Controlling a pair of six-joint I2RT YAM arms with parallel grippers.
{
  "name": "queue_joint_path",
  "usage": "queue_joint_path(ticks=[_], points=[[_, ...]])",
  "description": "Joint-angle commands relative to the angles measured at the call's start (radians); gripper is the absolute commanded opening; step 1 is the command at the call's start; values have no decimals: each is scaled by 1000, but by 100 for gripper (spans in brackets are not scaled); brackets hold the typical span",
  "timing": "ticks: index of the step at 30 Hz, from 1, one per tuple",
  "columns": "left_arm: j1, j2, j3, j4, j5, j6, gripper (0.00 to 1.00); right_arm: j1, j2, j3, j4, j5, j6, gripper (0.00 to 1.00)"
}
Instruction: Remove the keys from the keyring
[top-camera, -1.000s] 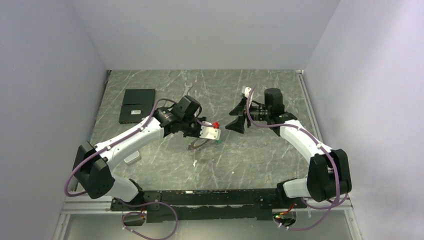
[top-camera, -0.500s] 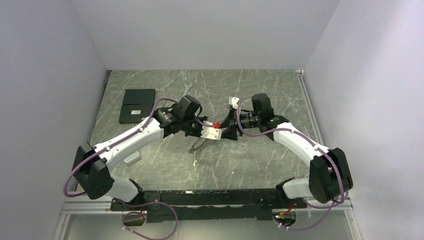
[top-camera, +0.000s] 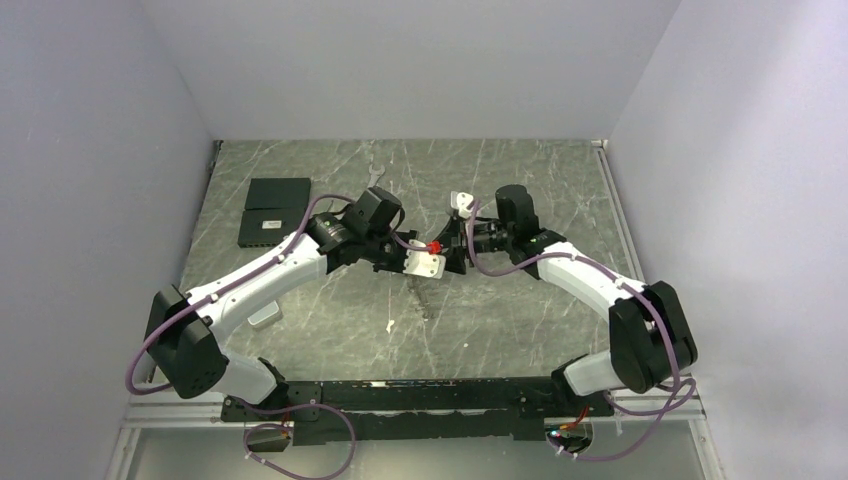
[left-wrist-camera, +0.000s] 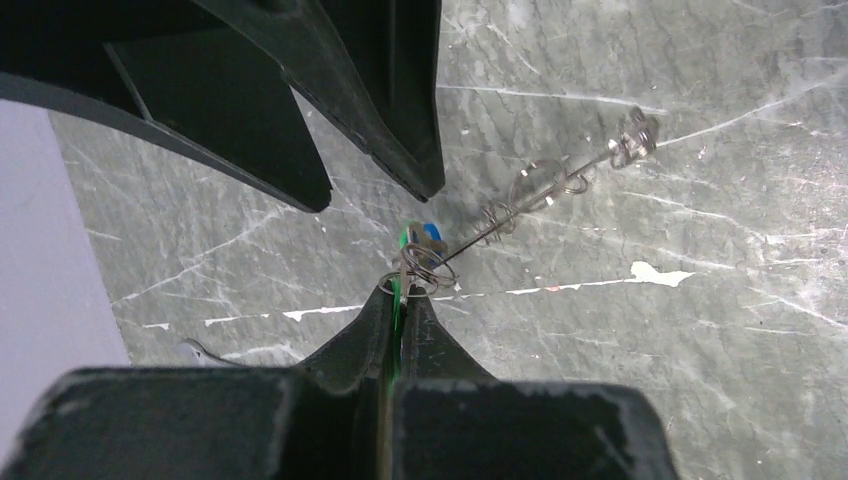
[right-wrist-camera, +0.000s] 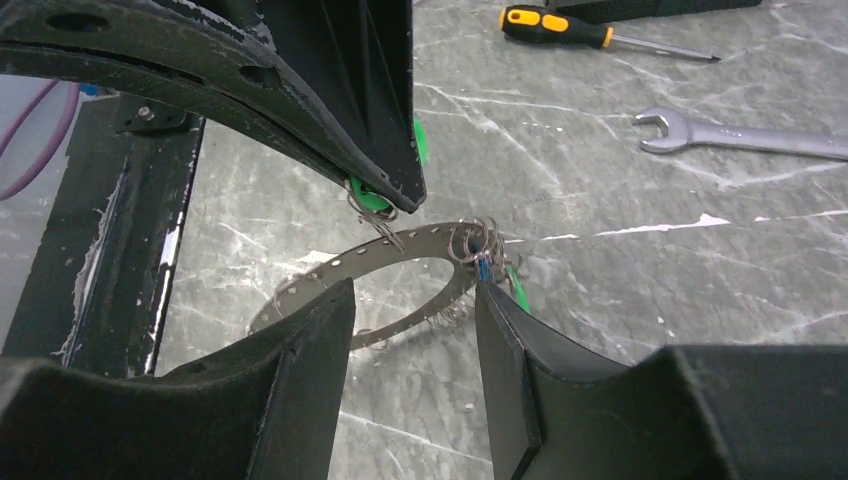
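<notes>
In the left wrist view my left gripper (left-wrist-camera: 405, 290) is shut on a green key (left-wrist-camera: 403, 262), and a blue key (left-wrist-camera: 432, 232) sits just beyond its tips. The keyring (left-wrist-camera: 540, 188) hangs from there, edge-on, slanting toward the upper right. In the right wrist view the keyring (right-wrist-camera: 400, 252) is a flat grey perforated ring held above the table. My right gripper (right-wrist-camera: 412, 300) is open, with its fingers astride the ring. Its right fingertip touches the blue key (right-wrist-camera: 483, 262), beside another green key (right-wrist-camera: 517, 290). In the top view the left gripper (top-camera: 438, 270) and right gripper (top-camera: 452, 258) meet mid-table.
A silver wrench (right-wrist-camera: 740, 140) and a yellow-handled screwdriver (right-wrist-camera: 560, 27) lie on the marble table behind the ring. Two black boxes (top-camera: 275, 210) sit at the back left. A small white chip (top-camera: 388, 327) lies near the front.
My right arm has swung left, and its open fingers now close in around the ring at the left gripper's tips. The left gripper has lifted the ring slightly.
</notes>
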Motion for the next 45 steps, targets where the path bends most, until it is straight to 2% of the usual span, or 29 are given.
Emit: queue_joint_path(ticks=[1, 16, 26, 31, 35, 45], points=[[-5, -22, 15, 34, 53, -12, 0, 26, 14, 1, 53, -54, -84, 51], [-4, -40, -5, 42, 81, -22, 0, 85, 40, 23, -10, -62, -205, 43], [-4, -51, -29, 51, 81, -21, 0, 101, 44, 36, -52, -76, -240, 30], [-3, -59, -36, 55, 71, -37, 0, 102, 44, 35, -93, -63, -279, 17], [-1, -71, -42, 50, 69, -52, 0, 102, 44, 33, -81, -56, -257, 0], [20, -104, -107, 67, 54, -78, 0, 97, 36, 14, -21, -46, -175, 0]])
